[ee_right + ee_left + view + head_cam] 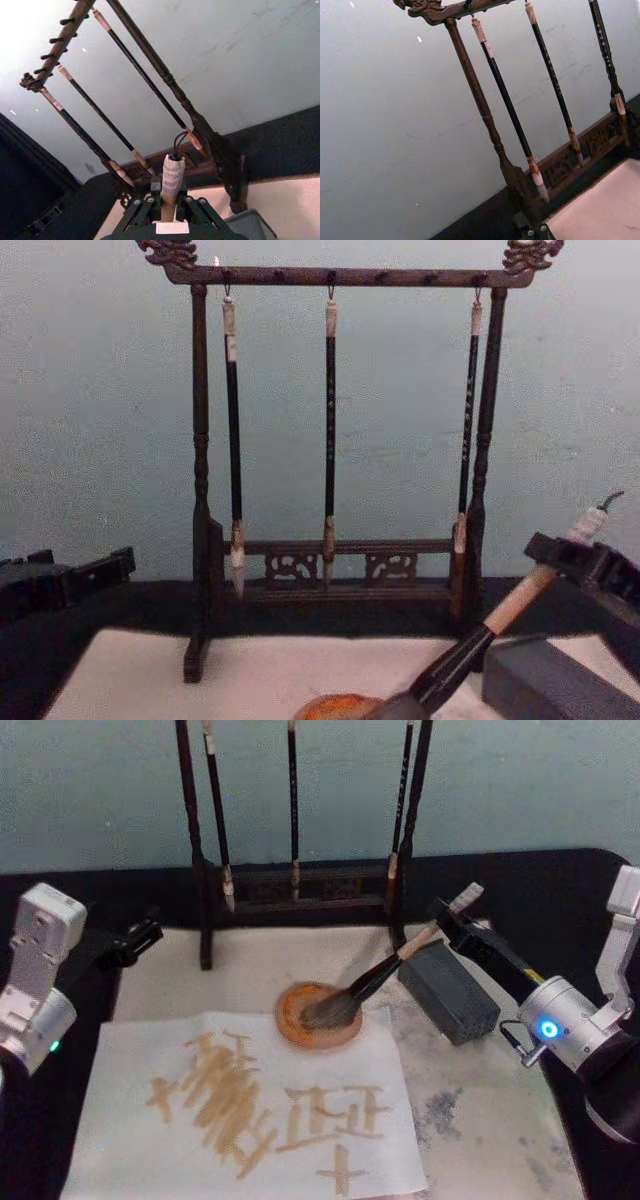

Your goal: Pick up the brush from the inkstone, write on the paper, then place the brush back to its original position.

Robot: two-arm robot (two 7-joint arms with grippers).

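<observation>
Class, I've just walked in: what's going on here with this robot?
The right pincer grips the brush by its upper handle. The brush is tilted, with its head resting in the round inkstone. The paper in front already bears tan strokes, so the writing looks done. The left pincer is parked at the left, near the rack.
</observation>
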